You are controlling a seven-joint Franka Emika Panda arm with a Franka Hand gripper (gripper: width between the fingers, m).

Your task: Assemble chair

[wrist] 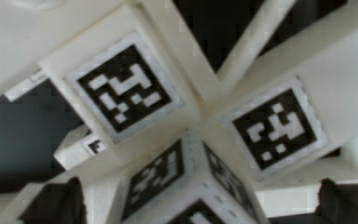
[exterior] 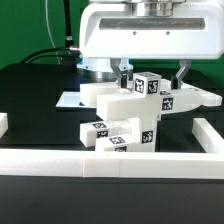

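Observation:
A chair part with a small cube-shaped end sticking up is glossy white with black-and-white tags and rests raised on other white chair parts at mid table. The parts fill the wrist view [wrist: 211, 110], crossing close under the camera. My gripper [exterior: 153, 72] hangs straight over that end, also shown in the wrist view [wrist: 197, 205]. Its dark fingers [wrist: 51, 200] stand wide apart on either side of the part's tagged upright end, open. A slotted block [exterior: 95, 128] and another tagged block [exterior: 125, 138] lie in front of the part.
A long low white border wall [exterior: 110, 165] runs along the front, with ends at the exterior view's left [exterior: 3, 125] and right [exterior: 205, 130]. The marker board [exterior: 65, 99] lies flat behind the parts. The table is black.

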